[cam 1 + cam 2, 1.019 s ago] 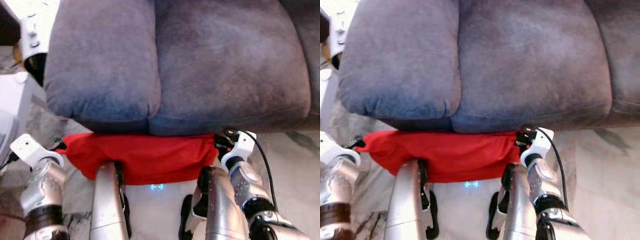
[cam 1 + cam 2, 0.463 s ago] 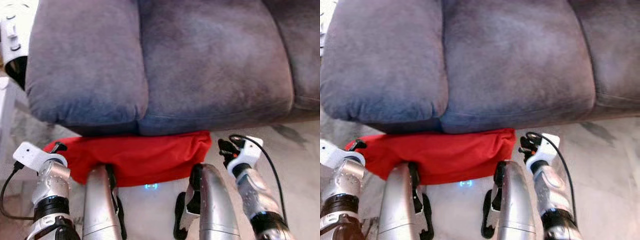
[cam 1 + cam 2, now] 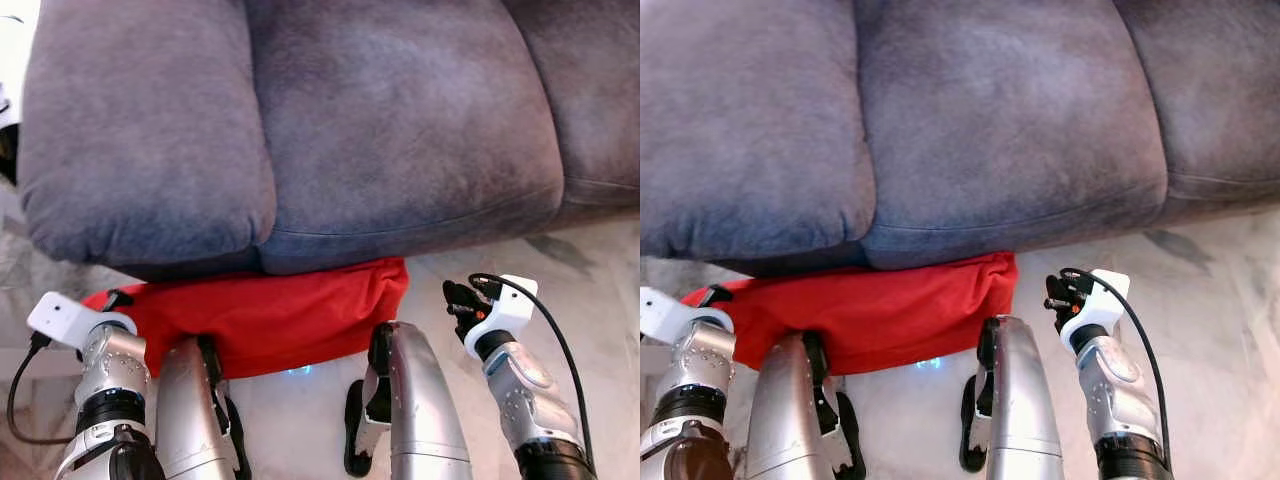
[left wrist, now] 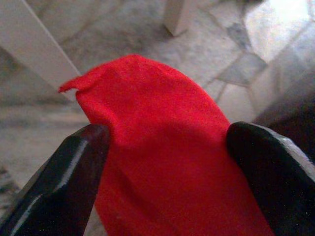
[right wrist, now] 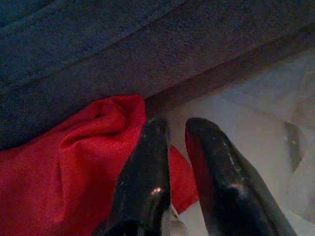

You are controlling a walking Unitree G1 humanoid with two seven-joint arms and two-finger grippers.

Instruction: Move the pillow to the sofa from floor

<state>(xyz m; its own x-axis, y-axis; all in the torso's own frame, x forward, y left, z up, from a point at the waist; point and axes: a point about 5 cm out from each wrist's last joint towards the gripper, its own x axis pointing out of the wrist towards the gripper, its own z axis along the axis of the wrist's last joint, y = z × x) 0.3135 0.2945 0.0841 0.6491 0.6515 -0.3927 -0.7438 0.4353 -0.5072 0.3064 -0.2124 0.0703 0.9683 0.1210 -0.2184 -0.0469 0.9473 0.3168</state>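
Soft, floppy red pillow point(image 3: 265, 315): best pinched at corners; left gripper point(image 4: 165, 162) open astride one, right gripper point(image 5: 179, 172) near-closed, empty.

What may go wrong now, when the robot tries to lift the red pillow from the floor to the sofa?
The right gripper is nearly closed beside the pillow, not on it, so a lift might hang from the left gripper alone and sag or slip. The pillow lies partly under the sofa edge and may catch there.

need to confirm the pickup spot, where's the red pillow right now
In the left eye view the red pillow lies on the floor, tucked against the sofa's front edge, just ahead of the robot's legs.
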